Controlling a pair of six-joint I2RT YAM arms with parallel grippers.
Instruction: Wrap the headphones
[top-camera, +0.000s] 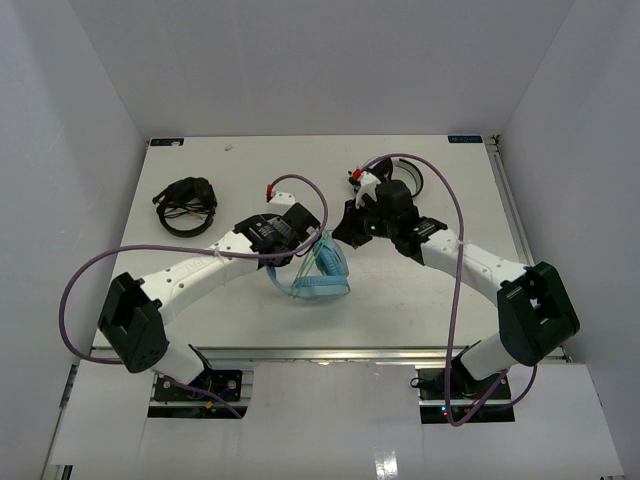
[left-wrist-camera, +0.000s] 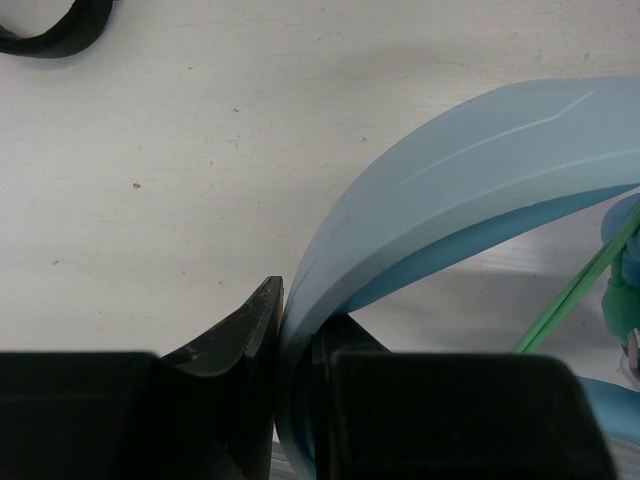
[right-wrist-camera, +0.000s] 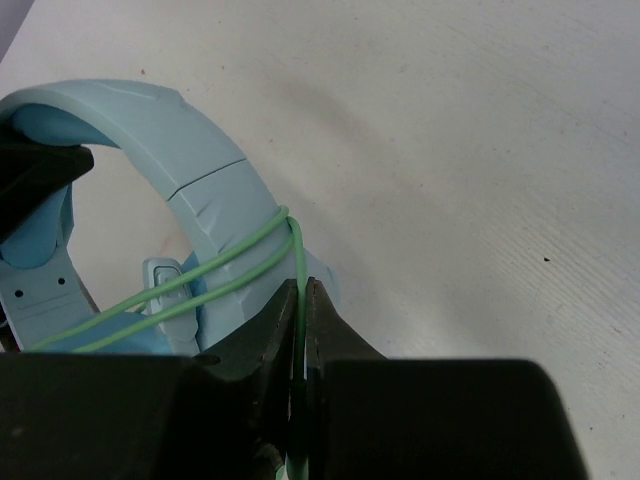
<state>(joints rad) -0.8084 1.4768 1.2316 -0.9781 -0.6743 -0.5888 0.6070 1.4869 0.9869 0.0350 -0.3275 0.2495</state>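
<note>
The big white flat table (top-camera: 250, 160) fills the top view, with plain white walls around it; two white-and-black robot arms lean in over it from the near edge. The left arm (top-camera: 190, 275) starts at 7 o'clock, bends at the elbow and reaches up to the middle; the right arm (top-camera: 470, 260) starts at 5 o'clock and reaches in the same way; the two wrists come close together near the middle of the table.

The light blue plastic over-ear headphones (top-camera: 322, 275) sit near the middle of the table, a little toward 6 o'clock; the left wrist is at their 10 o'clock and the right wrist at their 1 o'clock. A set of round black headphones (top-camera: 185, 205) lies at the table's 10 o'clock, well apart from the blue ones.

The left gripper (left-wrist-camera: 297, 335) is squeezed onto the wide blue headband (left-wrist-camera: 480, 160), with one black finger on each side of it. The right gripper (right-wrist-camera: 301, 300) has its fingers pressed almost together on the thin pale green cable (right-wrist-camera: 215, 272); two strands of the cable cross the outside of the headband, then the cable turns down and goes between the fingers.
</note>
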